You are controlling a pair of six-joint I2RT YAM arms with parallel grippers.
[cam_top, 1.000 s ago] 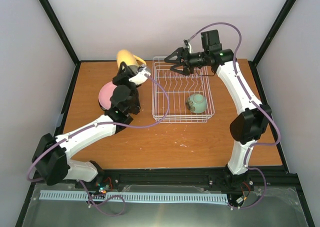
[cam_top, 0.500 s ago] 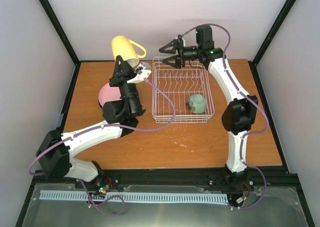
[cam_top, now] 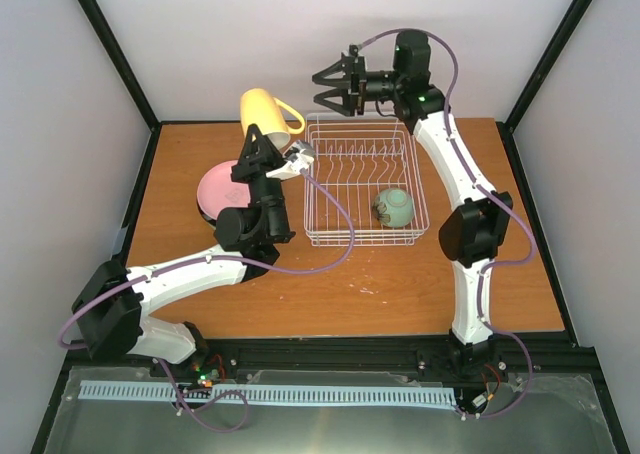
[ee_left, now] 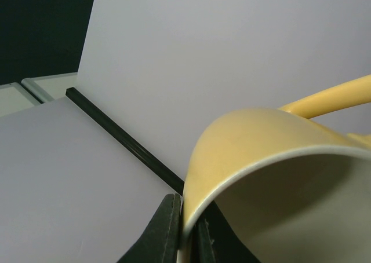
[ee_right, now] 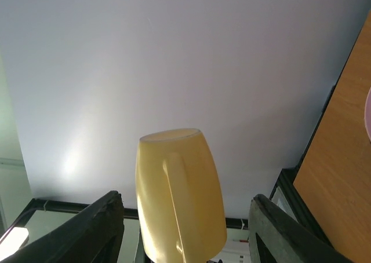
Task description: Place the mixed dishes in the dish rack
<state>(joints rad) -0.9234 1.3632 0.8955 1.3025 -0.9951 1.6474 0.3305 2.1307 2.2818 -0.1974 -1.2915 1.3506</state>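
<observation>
- Mug [cam_top: 266, 114], pale yellow, raised off the table [cam_top: 400, 284], just outside the far left corner of the dish rack [cam_top: 362, 242].
- Pinched at the rim by the left gripper [cam_top: 256, 138], which sits right below it. The left wrist view shows one finger outside the wall and one inside, closed down to the thickness of the wall.
- Turned upside down: base up, open mouth down toward the gripper.
- Long axis near upright and somewhat tilted, with the base leaning away from the rack.
- Handle on the side facing the rack. In the right wrist view it runs down the middle of the mug, facing that camera.
- Right gripper [cam_top: 323, 88] up in the air over the far left part of the rack, spread wide with nothing between the fingers. Apart from the mug and pointed toward it.
- Mint green bowl [cam_top: 394, 206] inside the rack, at its near right corner.
- Pink plate [cam_top: 216, 189] flat on the table to the left of the rack, partly hidden behind the left arm.
</observation>
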